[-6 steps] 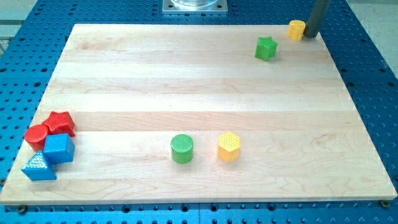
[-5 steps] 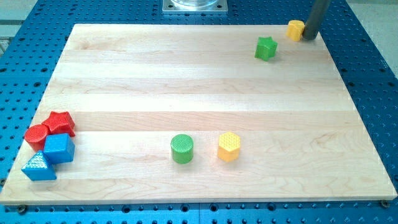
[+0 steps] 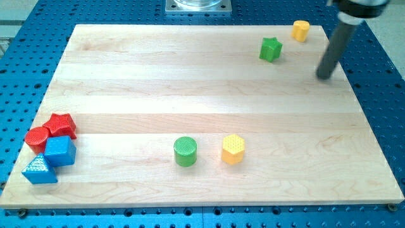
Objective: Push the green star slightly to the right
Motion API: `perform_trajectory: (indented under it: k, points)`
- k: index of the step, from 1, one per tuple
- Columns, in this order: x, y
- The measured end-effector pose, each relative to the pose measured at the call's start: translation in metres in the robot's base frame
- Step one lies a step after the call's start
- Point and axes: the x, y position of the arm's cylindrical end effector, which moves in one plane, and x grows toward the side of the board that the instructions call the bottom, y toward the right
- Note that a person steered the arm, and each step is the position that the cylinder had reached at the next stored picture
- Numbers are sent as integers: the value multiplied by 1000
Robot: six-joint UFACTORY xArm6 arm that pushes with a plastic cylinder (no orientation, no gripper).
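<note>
Wooden board (image 3: pixel 126 82) holds a bright, upright, untouched green star (image 3: pixel 270 49).

Pale wooden bench (image 3: pixel 209 95), light grain in bands, set on a blue perforated base (image 3: pixel 380 95). Toward 1 o'clock, a green star (image 3: pixel 270 49), with a small yellow block (image 3: pixel 301 30) near it, further toward the top edge and apart from it. At about 4 o'clock of the star, my tip (image 3: pixel 324 76) down on the wood, well clear of both. Near 6 o'clock, a green cylinder (image 3: pixel 185 151) and a yellow hexagonal block (image 3: pixel 233 149), side by side, not touching. At 8 o'clock, a tight cluster: red star (image 3: pixel 62 125), red cylinder (image 3: pixel 37 137), blue cube (image 3: pixel 60 151), blue triangular block (image 3: pixel 39 170).
</note>
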Motion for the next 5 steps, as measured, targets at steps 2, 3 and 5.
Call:
perform_trajectory:
  k: [2,3,5]
  points:
    - [-37,-85]
    - [-45,-123]
    - [-73,-88]
